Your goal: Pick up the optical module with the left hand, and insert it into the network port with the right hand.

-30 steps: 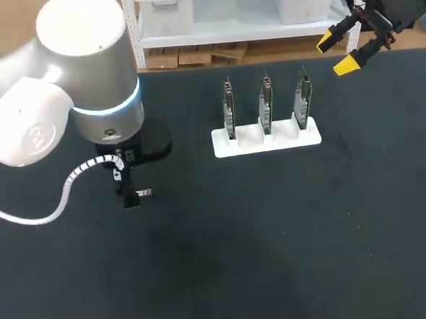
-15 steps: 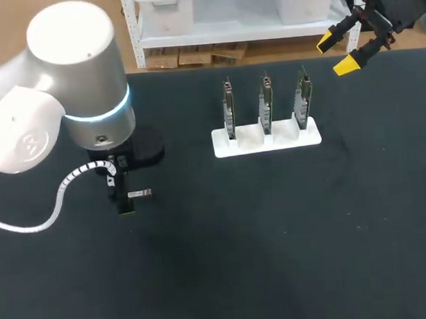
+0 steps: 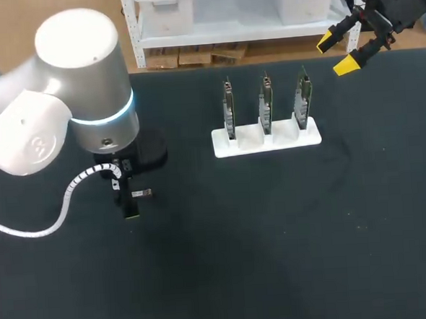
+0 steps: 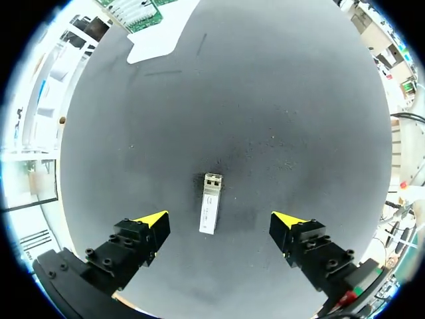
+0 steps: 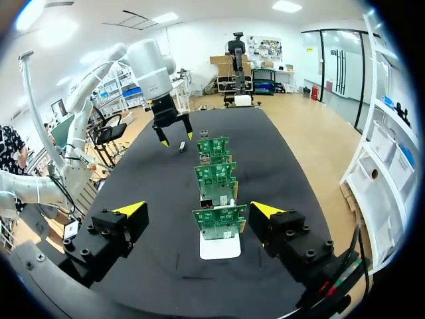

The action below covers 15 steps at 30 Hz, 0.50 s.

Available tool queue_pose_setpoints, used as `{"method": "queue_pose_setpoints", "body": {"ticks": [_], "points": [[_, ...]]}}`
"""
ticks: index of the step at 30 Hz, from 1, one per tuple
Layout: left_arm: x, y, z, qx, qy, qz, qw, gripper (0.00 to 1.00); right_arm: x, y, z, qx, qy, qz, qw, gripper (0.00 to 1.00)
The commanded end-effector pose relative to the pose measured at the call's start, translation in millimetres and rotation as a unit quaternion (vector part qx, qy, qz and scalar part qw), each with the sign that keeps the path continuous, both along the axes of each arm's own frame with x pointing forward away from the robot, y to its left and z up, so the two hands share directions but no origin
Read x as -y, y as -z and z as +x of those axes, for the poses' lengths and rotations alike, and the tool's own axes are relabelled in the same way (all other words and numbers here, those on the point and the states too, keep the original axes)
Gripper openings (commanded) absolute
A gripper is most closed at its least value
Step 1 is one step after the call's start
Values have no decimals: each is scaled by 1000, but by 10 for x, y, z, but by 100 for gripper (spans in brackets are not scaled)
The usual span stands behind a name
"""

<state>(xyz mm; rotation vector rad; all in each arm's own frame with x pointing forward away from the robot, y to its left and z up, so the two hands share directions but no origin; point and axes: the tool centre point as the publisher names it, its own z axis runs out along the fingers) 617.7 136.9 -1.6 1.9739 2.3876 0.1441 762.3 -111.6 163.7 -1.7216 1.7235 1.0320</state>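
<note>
**Pick not started: module on mat, both grippers empty**

Left gripper (image 4: 219, 220): fingers spread wide, holding nothing. It hangs low over the mat, pointing down.

The small silver, bar-shaped metal optical module (image 4: 210, 205) lies flat on the mat between the two yellow tips. There is clear mat on both sides of it, so it touches neither finger. Its long axis runs ahead of the gripper, across the closing line, and the connector end points away from the wrist. It looks roughly centred, maybe slightly nearer one tip.

Below that is the dark, matte table mat (image 3: 275, 235). The white plastic holder (image 3: 266, 139) sits well apart from the left gripper, across the table. It carries three green circuit boards (image 3: 265, 102) standing upright on edge in a row.

Right gripper (image 3: 336, 53): fingers also spread, nothing between them. It is parked above the far side of the table, past the holder. In its wrist view the row of boards runs straight ahead of it, nearest board just under the fingers. The network port should be on one of those boards. I see small metal cages there but can't tell which is the target.

Progress, as I judge it:
- Done: left gripper lined up over the module.
- Left: close on the module and lift it, pass it to the right gripper, insert it into the port.
- So effectively zero of the task proper is complete.
</note>
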Motion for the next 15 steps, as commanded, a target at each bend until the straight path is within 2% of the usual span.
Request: {"method": "queue_pose_setpoints", "body": {"ticks": [1, 15], "points": [[3, 49, 5, -2, 0, 0, 1000, 100, -1, 1, -23, 2, 2, 0, 1000, 100], [-34, 117, 18, -9, 8, 0, 1000, 100, -1, 1, -23, 2, 2, 0, 1000, 100]]}}
